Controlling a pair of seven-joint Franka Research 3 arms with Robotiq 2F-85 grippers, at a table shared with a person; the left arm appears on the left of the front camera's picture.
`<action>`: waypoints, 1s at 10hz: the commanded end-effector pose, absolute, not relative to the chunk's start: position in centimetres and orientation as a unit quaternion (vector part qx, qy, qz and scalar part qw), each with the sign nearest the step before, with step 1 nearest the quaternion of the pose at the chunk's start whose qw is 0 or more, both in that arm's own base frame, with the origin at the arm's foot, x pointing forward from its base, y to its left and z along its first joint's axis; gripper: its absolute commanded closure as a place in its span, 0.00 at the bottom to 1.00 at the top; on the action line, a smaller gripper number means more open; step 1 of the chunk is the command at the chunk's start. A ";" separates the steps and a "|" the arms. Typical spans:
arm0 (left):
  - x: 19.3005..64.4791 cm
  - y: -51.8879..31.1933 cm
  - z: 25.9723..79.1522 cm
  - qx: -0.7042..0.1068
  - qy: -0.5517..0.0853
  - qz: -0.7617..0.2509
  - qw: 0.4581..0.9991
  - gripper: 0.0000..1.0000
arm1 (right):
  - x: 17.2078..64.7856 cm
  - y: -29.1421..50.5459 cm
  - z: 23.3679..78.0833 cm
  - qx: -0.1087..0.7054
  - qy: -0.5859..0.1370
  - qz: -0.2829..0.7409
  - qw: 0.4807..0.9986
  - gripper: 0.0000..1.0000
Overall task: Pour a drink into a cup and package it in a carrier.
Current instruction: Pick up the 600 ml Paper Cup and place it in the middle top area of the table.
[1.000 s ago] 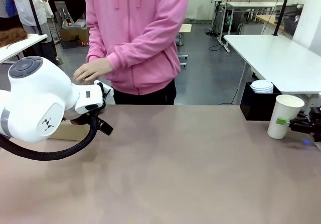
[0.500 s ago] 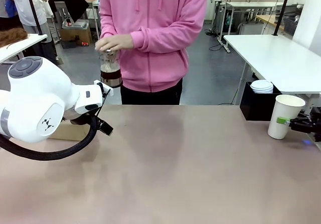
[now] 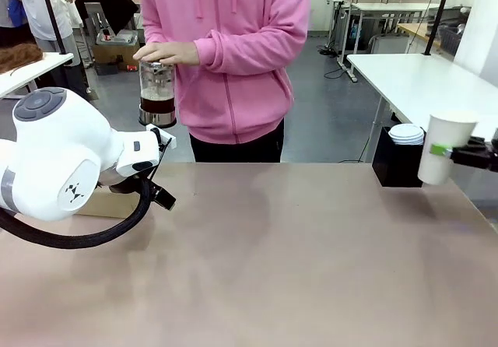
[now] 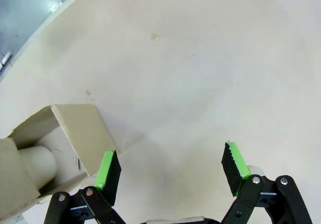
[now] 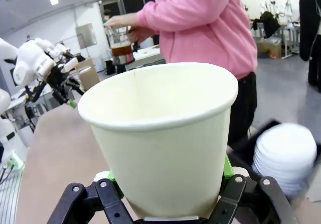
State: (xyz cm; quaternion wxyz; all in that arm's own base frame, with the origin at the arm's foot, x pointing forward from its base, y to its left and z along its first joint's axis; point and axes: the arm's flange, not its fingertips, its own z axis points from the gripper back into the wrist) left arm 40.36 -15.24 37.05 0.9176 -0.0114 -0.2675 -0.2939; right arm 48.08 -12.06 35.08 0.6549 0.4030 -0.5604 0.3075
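Note:
A person in a pink hoodie holds the glass jug of reddish-brown drink [image 3: 157, 94] in the air beyond the table's far left edge, one hand on its lid. The same jug [image 5: 120, 45] is small and far off in the right wrist view. My right gripper [image 3: 450, 152] is shut on the white paper cup [image 3: 443, 148] and holds it upright above the table's right end. The cup [image 5: 165, 133] is open-topped, without a lid. My left gripper [image 4: 170, 169] hangs open over bare table, beside the brown cardboard carrier [image 4: 55, 138]. The carrier [image 3: 105, 204] lies partly behind my left arm.
A black box [image 3: 393, 164] with a stack of white lids [image 3: 406, 134] stands at the far right, just behind the cup. A pale rounded shape [image 4: 35, 163] lies inside the carrier. My left arm [image 3: 70, 168] takes up the far left of the table.
My right gripper has lifted the cup off the table. The person has brought the jug up from out of sight and moved it a little left and higher.

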 end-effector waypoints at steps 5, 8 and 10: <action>40.3 -15.2 37.1 -0.012 -0.268 -0.294 0.918 0.00 | 54.5 7.2 35.0 0.377 -0.612 0.291 0.631 0.20; 40.3 -15.2 37.1 -0.012 -0.268 -0.294 0.918 0.00 | 57.4 12.4 30.9 0.366 -0.643 0.271 0.616 0.20; 40.3 -15.2 37.1 -0.012 -0.268 -0.294 0.918 0.00 | 58.8 14.3 28.1 0.347 -0.648 0.277 0.619 0.20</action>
